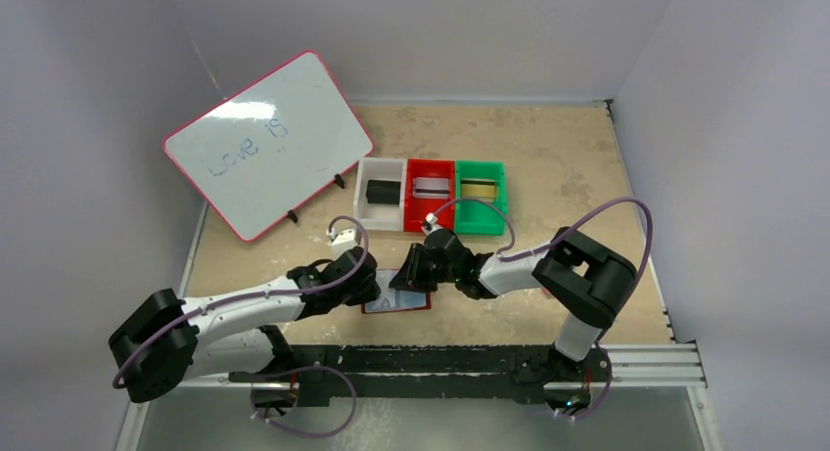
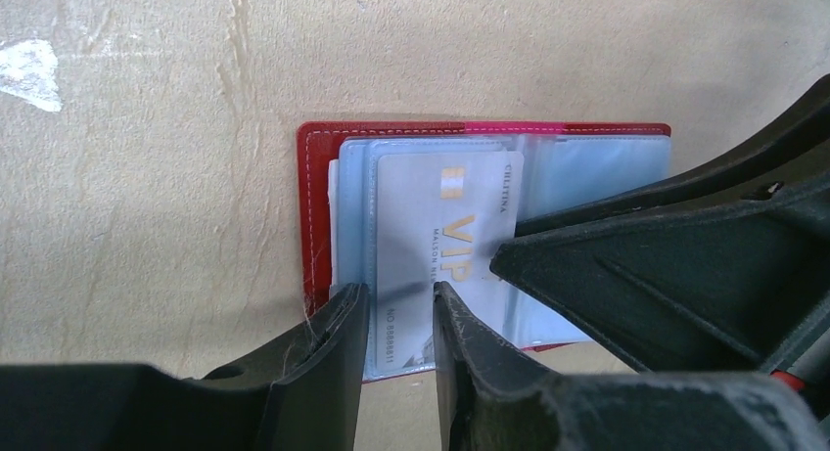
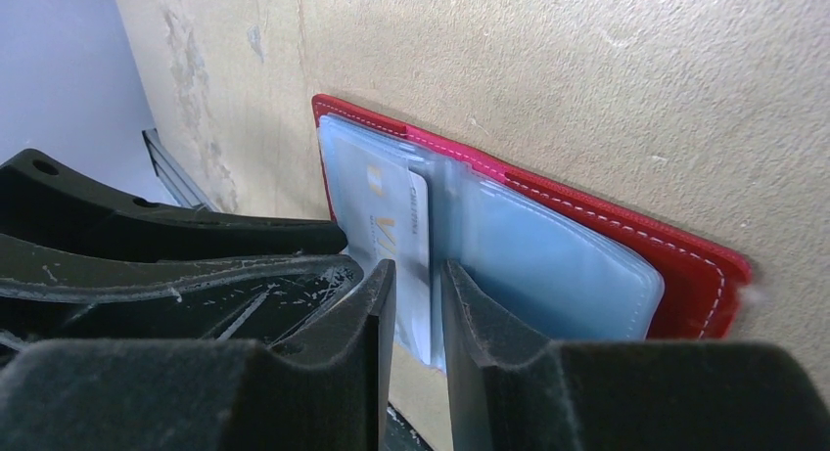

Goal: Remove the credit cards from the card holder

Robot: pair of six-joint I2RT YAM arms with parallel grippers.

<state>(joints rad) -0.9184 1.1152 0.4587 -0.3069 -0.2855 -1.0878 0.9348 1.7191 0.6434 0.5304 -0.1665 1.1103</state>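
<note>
Red card holder (image 2: 315,216) lies open and flat on the tan table (image 1: 568,167), near its front edge, between my two arms. My left arm (image 1: 245,309) stretches low across the table from the left. My right arm (image 1: 577,270) bends at the elbow and reaches back in from the right, so both wrists meet over the holder. My left gripper (image 2: 396,293) sits at the holder's near edge, jaws a narrow slot apart, with the edge of a pale blue sleeve and one VIP card (image 2: 440,226) showing in the gap. My right gripper (image 3: 418,270) comes in from the opposite side, jaws equally narrow, straddling the sleeves beside that card. For either gripper I cannot tell whether the jaws press the sleeve or only stand around it. I count one card in the holder, pale with gold lettering. Behind the holder stand three small bins in a row: a white bin (image 1: 382,164) with one black piece (image 1: 382,191), a red bin (image 1: 431,164) with one silver-grey piece (image 1: 430,187), and a green bin (image 1: 481,165) with one gold piece (image 1: 479,188). One pink-rimmed whiteboard (image 1: 269,143) leans at the back left.
</note>
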